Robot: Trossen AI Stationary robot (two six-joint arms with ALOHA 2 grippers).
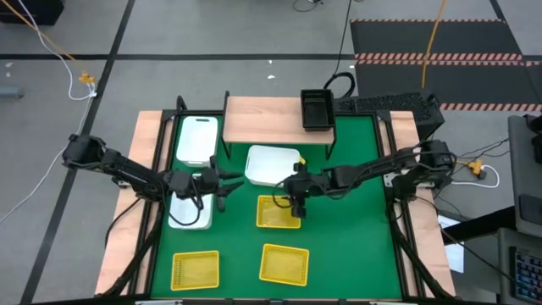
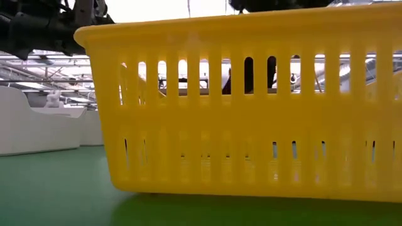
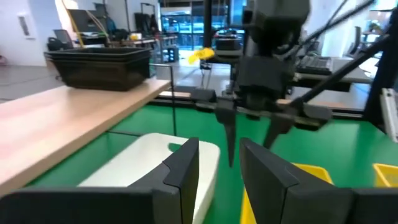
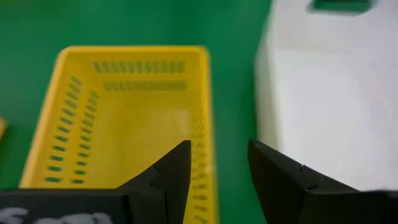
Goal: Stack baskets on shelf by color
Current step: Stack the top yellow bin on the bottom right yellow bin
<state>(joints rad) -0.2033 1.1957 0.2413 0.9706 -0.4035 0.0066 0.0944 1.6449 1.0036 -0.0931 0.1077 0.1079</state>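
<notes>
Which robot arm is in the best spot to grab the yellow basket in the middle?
The right one, probably. Its right pincer hangs open directly above the middle yellow basket, fingers straddling the rim in the right wrist view. The left pincer is open too, but sits off beside the white basket.

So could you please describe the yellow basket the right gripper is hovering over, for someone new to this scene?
On the green mat, find the wooden shelf at the back. In front lies a white basket; beside it, under the right gripper, sits the yellow basket, nearest the shelf of three.
</notes>
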